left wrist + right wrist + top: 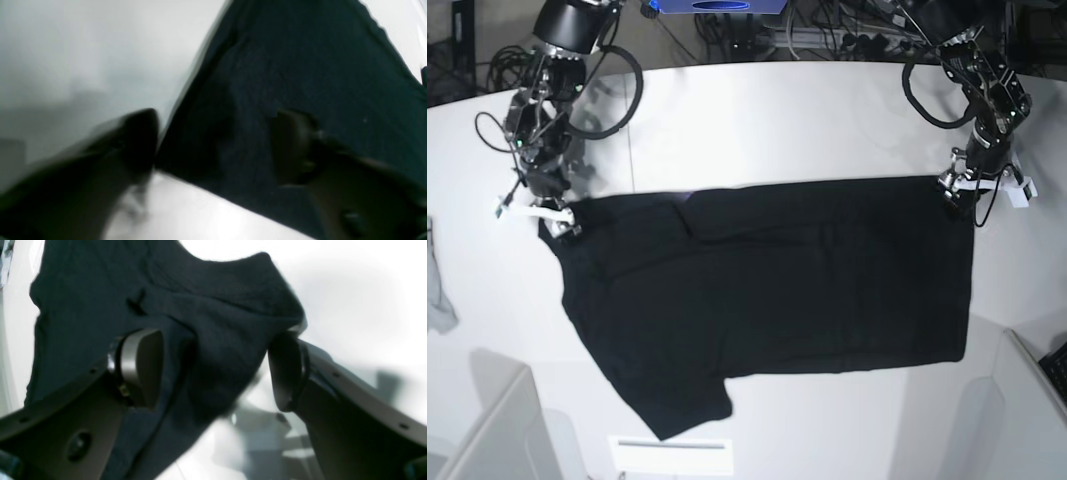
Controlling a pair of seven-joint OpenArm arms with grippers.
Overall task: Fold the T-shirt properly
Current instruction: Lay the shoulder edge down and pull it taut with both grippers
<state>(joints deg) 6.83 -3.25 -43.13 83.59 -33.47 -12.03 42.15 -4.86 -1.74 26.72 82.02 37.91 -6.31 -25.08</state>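
T-shirt (767, 290) folded lengthwise, flat mid-table (757, 120), plain black side up, long axis left to right across base view. Left gripper (957, 195) at upper-right corner of cloth, jaws apart, straddling the edge, not yet pinching. Right gripper (552, 215) at upper-left corner, jaws spread wide around a bunched fold. Each arm nearest its own corner. No readable print, brand or label.

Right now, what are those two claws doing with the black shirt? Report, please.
Left gripper jaws apart over T-shirt corner. Right gripper wide open at opposite corner. T-shirt flat on table, folded lengthwise. Grey cloth off to side, not in way.
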